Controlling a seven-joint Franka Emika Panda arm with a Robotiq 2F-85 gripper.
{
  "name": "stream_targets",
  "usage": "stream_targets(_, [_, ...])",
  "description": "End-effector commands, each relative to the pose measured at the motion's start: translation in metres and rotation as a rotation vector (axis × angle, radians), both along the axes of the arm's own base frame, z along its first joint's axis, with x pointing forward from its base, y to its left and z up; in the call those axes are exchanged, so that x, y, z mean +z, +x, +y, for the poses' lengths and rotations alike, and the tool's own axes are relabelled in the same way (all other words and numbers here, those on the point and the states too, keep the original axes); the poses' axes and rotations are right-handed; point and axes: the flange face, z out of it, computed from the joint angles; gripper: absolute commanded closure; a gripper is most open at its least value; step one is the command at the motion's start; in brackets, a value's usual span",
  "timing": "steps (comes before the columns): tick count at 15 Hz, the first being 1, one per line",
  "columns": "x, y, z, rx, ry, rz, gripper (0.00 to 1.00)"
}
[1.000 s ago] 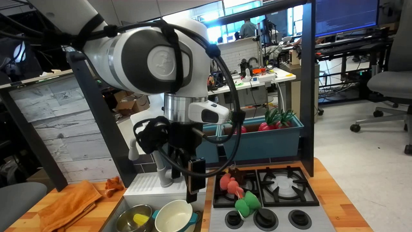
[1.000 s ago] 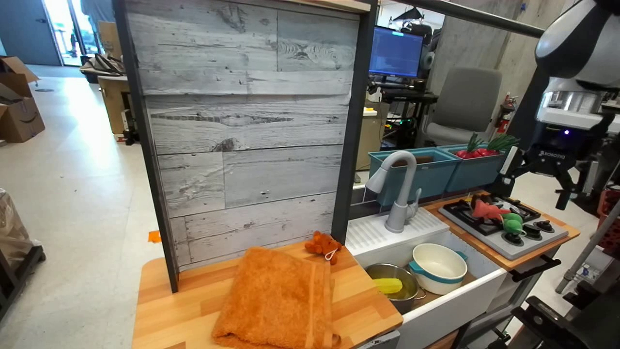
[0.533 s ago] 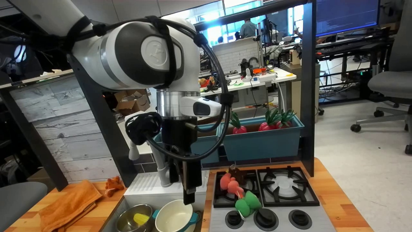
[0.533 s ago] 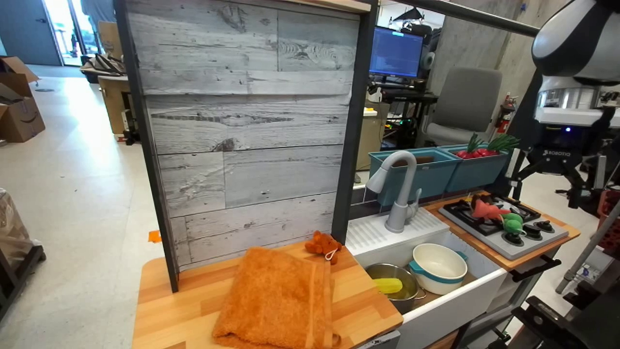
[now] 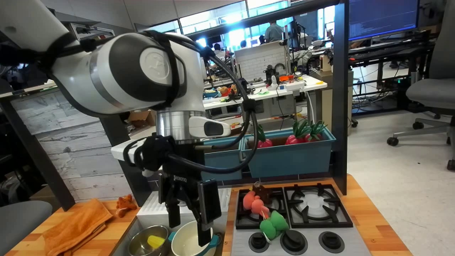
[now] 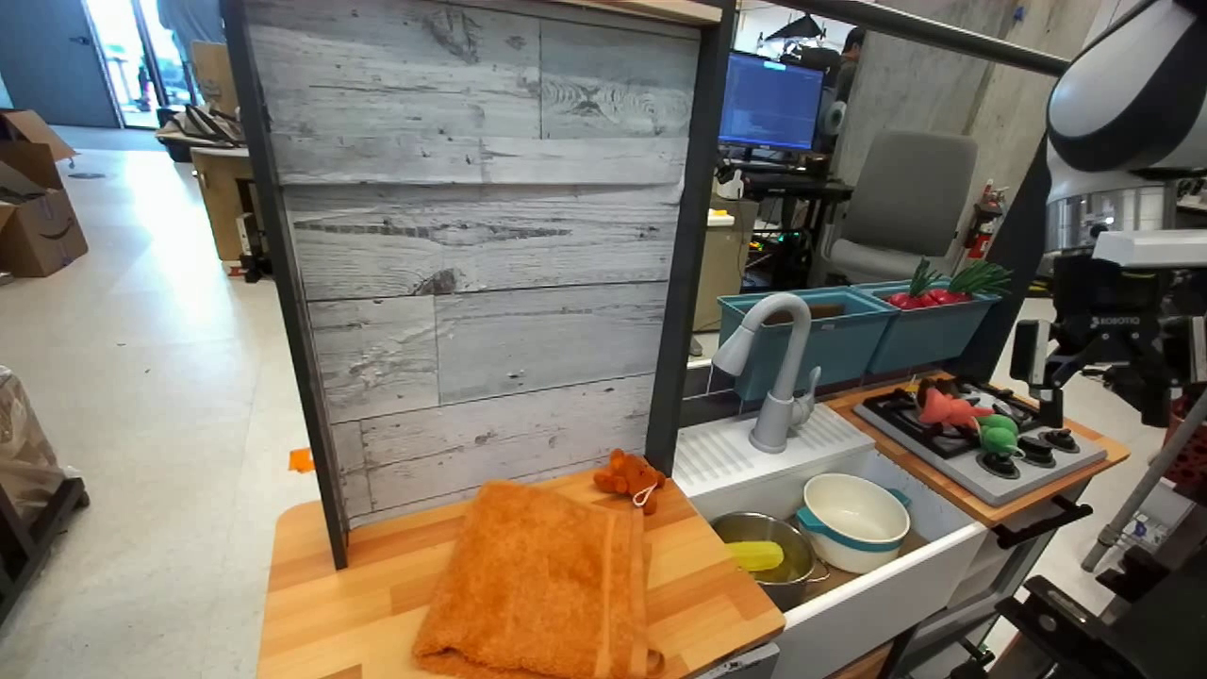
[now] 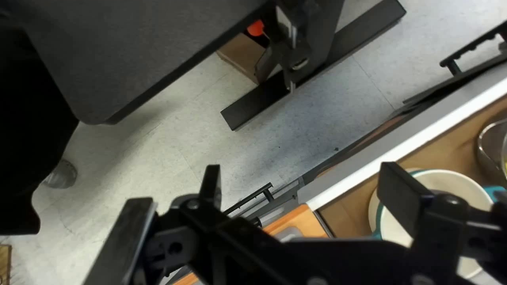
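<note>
- Markings: ROBOTIQ lettering is legible on the body of the pincer. A cardboard box carries a curved arrow mark. Text on the monitor is too small to read.
- Pincer state: jaws spread wide, nothing held, no object touched.
- Nearest object: the cream pot with teal handles sits in the sink, below the pincer and apart from it.
- Wrist view: one jaw is seen against the floor; the opposite jaw overlaps the cream pot in the picture.
- Exterior views only: the grey tap at the rear of the sink, and the orange towel.
- Obstruction: in an exterior view the arm and its cable cross in front of the teal planters, and the pincer covers part of the cream pot.
- Steel pot: stands beside the cream pot and contains a yellow item, only partly visible, probably toy corn.
- Stove: a pink toy, a green toy and a brown toy lie together on it, partly over a burner.
- Worktop: the orange towel lies folded, with an orange plush toy near its edge, close to the wood-effect panel.
</note>
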Motion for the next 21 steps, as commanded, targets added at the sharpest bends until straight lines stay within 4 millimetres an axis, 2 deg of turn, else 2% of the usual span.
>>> stream_targets(1, [0.051, -0.027, 0.030, 0.193, -0.043, 0.032, 0.00])
stream_targets(3, [0.065, -0.041, 0.066, 0.293, -0.113, 0.031, 0.00])
stream_targets(6, [0.068, -0.057, 0.138, 0.406, -0.219, -0.056, 0.00])
stream_targets(10, [0.055, -0.065, 0.230, 0.579, -0.360, -0.149, 0.00])
stream_targets(11, [0.054, -0.060, 0.239, 0.419, -0.416, -0.117, 0.00])
stream_targets(12, [0.044, -0.056, 0.259, 0.404, -0.279, -0.214, 0.00])
stream_targets(13, [0.052, -0.064, 0.243, 0.463, -0.344, -0.148, 0.00])
stream_targets(14, [0.049, -0.064, 0.260, 0.448, -0.314, -0.182, 0.00])
stream_targets(15, [0.046, -0.064, 0.267, 0.440, -0.301, -0.193, 0.00])
stream_targets(18, [0.038, -0.060, 0.262, 0.429, -0.340, -0.210, 0.00])
stream_targets(21, [0.019, -0.046, 0.276, 0.421, -0.416, -0.263, 0.00])
